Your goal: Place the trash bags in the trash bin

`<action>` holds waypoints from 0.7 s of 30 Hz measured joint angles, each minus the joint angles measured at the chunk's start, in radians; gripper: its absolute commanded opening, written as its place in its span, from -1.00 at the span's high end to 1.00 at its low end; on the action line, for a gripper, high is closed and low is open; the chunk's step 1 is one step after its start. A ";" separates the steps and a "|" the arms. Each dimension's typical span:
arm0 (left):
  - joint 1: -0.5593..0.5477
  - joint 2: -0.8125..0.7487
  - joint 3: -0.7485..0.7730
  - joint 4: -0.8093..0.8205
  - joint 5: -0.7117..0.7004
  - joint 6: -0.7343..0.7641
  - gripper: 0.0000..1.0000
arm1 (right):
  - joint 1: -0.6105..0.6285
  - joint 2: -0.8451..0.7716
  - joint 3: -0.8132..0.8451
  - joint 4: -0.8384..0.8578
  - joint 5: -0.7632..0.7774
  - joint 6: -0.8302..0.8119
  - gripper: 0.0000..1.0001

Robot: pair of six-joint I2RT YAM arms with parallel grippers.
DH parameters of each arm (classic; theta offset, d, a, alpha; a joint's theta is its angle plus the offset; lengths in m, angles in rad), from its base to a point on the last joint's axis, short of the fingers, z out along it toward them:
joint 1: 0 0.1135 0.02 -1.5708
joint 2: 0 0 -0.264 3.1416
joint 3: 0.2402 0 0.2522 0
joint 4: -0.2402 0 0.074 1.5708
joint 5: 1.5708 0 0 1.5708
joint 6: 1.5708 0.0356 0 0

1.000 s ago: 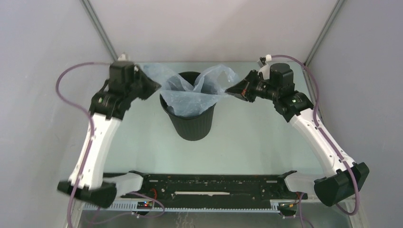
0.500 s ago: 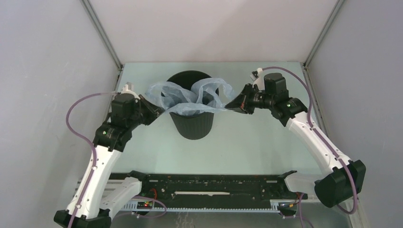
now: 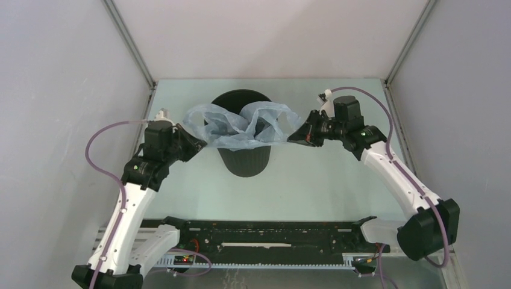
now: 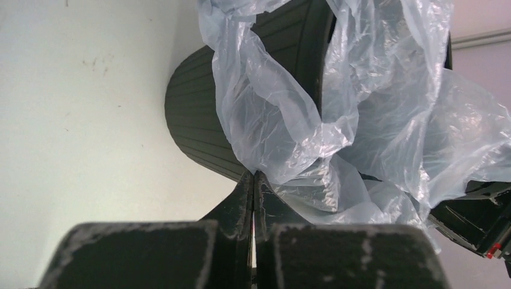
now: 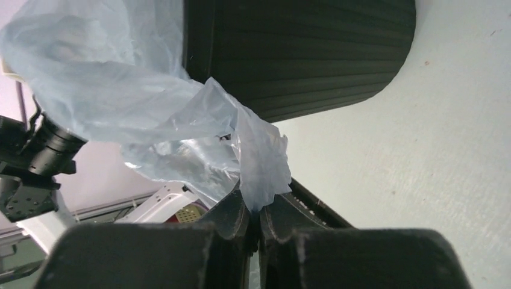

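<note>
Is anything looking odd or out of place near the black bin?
The trash bag is not settled inside: it hangs twisted across the mouth of the trash bin, stretched between the left claw and right claw, each shut on one end.

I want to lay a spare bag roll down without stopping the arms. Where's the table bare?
Bare table lies between the trash bin and the arm bases, and in a strip behind the bin. Crowded: over the rim, where left gripper and right gripper stretch the trash bag.
</note>
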State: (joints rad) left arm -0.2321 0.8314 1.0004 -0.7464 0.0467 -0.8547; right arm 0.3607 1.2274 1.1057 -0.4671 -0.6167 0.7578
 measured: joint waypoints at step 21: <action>0.055 0.173 -0.001 0.029 0.010 0.132 0.03 | -0.042 0.216 0.003 0.094 -0.018 -0.155 -0.09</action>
State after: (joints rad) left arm -0.1768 1.0046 0.9997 -0.7174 0.0563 -0.7231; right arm 0.3183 1.4429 1.1088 -0.3729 -0.6342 0.6029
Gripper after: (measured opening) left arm 0.377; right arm 0.436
